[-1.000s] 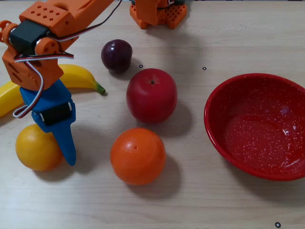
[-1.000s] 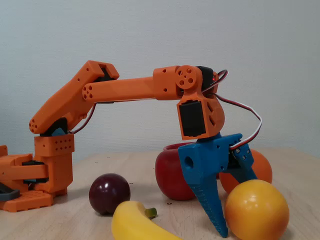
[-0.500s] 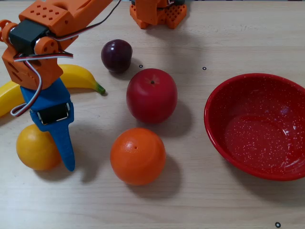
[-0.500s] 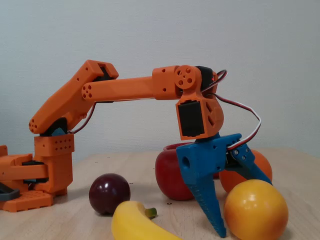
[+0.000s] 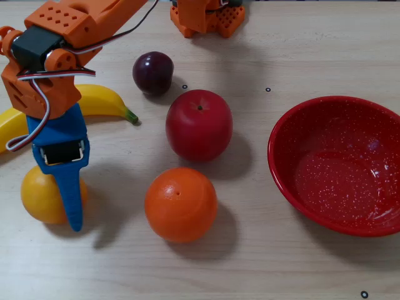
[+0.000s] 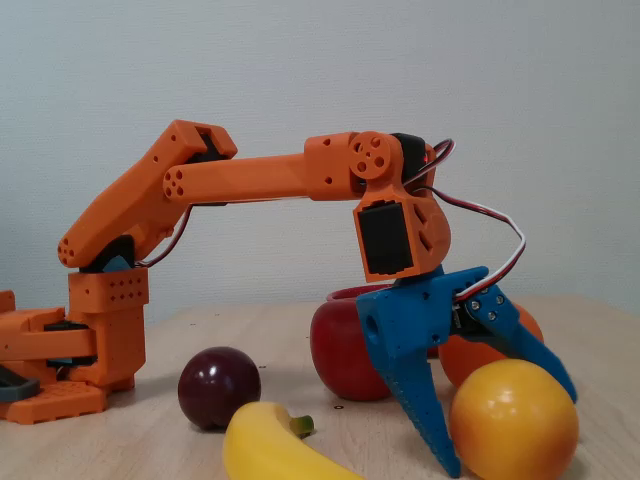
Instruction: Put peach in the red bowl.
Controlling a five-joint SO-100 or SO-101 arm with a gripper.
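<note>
The grasp is in hand: the gripper (image 6: 505, 440) straddles the peach (image 6: 513, 420) near the banana (image 5: 94, 103), jaws apart and not yet clamped. Next they should close, lift, and cross over the orange (image 5: 181, 204) to the red bowl (image 5: 284, 181).

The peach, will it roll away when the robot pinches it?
Probably it could: the peach is round and smooth, sitting loose on the flat table. It looks glossy, so maybe slippery. The gripper has a finger on each side, which should help trap it.
</note>
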